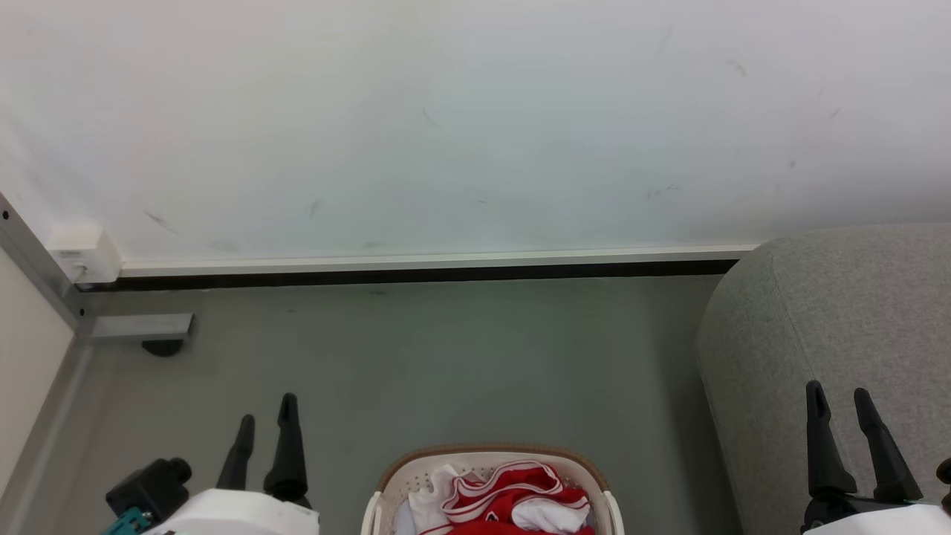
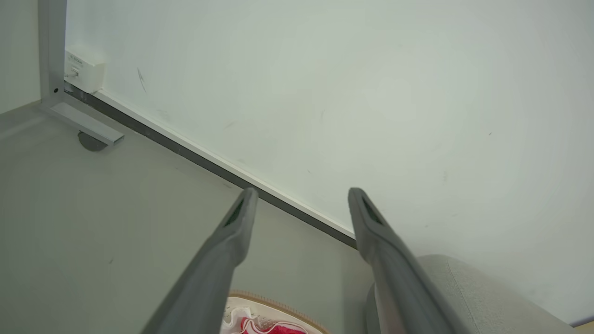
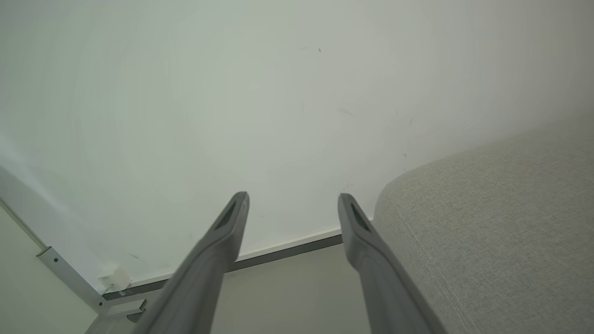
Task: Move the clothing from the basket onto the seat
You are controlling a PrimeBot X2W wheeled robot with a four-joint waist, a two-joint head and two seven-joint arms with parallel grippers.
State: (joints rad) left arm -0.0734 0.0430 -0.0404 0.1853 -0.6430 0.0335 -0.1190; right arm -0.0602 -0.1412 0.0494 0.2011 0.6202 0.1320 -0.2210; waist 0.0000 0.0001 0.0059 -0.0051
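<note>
The red clothing (image 1: 513,498) lies heaped in the basket (image 1: 405,483), which sits on the grey floor (image 1: 446,357) at the bottom middle of the head view, between the two claws. The left claw (image 1: 267,412) hangs to the basket's left, apart from it, its two dark fingers spread with nothing between them. The right claw (image 1: 838,391) hovers well off to the basket's right, in front of the sofa (image 1: 817,312), and it too is spread and empty. From the left wrist, the basket's far rim and a scrap of red peek out low between that claw's fingers.

The clothing is bright red and crumpled, with white stripes looping across the top and white cloth folded in among it. The pile comes up close to the rim. The basket is cream with small holes, a brown woven rim and a white handle on each side. The sofa is grey and finely woven with a rounded corner, standing near the basket's right against the scuffed white wall (image 1: 475,111).
</note>
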